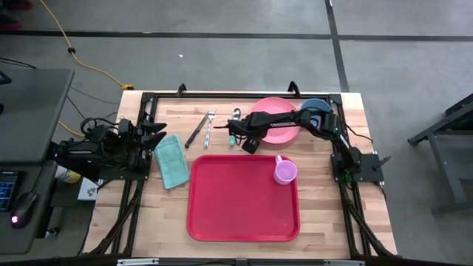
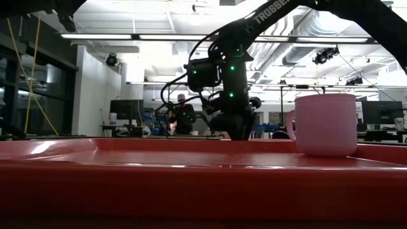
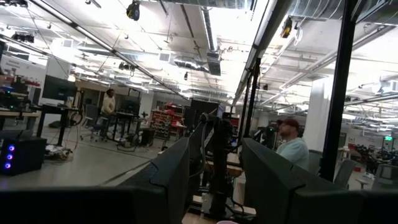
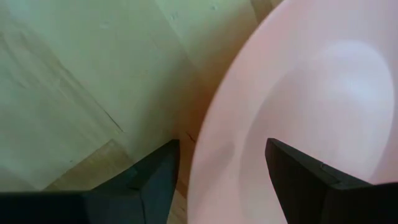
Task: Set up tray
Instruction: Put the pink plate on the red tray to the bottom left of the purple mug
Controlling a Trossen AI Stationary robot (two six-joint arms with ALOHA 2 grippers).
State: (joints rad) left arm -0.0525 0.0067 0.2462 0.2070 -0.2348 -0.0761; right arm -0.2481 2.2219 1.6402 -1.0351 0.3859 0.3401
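Observation:
The red tray (image 1: 244,214) lies on the table's middle, toward the near edge. A pink cup (image 1: 285,172) stands upright in its far right corner and also shows in the low view (image 2: 327,124). The round pink plate (image 1: 281,134) rests flat on the wood beyond the tray. My right gripper (image 1: 242,139) is open and low at the plate's left rim. In the right wrist view one finger (image 4: 155,180) stands over the wood and the other (image 4: 298,180) over the plate (image 4: 311,93). My left gripper (image 3: 217,186) is open and waits at the table's left edge (image 1: 151,133).
A knife (image 1: 196,131), fork (image 1: 209,127) and spoon (image 1: 235,118) lie on the far side, left of the plate. A teal cloth (image 1: 172,161) lies left of the tray. A blue bowl (image 1: 316,106) sits right of the plate. People show in the room behind.

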